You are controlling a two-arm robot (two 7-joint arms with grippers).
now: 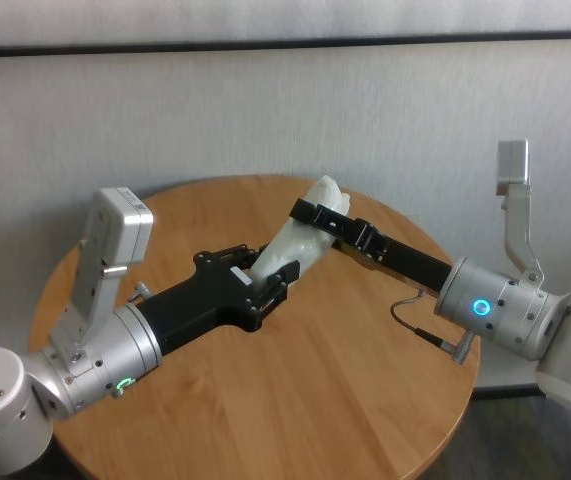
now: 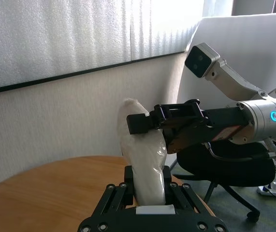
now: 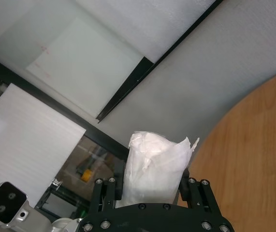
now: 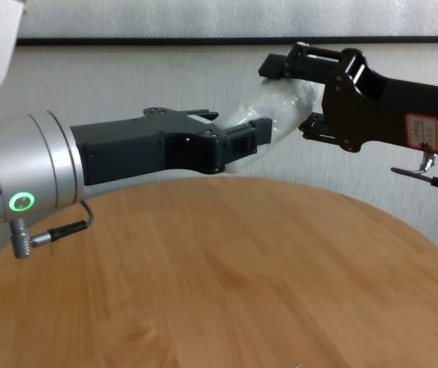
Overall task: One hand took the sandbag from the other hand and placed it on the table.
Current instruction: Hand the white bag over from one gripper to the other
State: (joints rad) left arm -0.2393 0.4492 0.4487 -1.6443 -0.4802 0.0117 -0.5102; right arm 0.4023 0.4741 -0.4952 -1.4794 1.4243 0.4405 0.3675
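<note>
The white crinkled sandbag (image 1: 300, 235) hangs in the air above the round wood table (image 1: 315, 400), held at its lower end. My left gripper (image 1: 273, 272), on the wrist with the green light (image 4: 21, 202), is shut on its lower end; the bag sits tight between those fingers in the left wrist view (image 2: 145, 159). My right gripper (image 1: 310, 215), with the red-bordered sticker (image 4: 418, 130), is closing around the upper end. In the chest view the bag (image 4: 276, 107) bridges the left gripper (image 4: 242, 126) and the right gripper (image 4: 291, 96). It also fills the right jaws in the right wrist view (image 3: 152, 166).
The tabletop (image 4: 242, 268) lies well below both grippers. A grey wall stands close behind the table's far edge. A black office chair (image 2: 229, 169) stands beyond the table on the right side.
</note>
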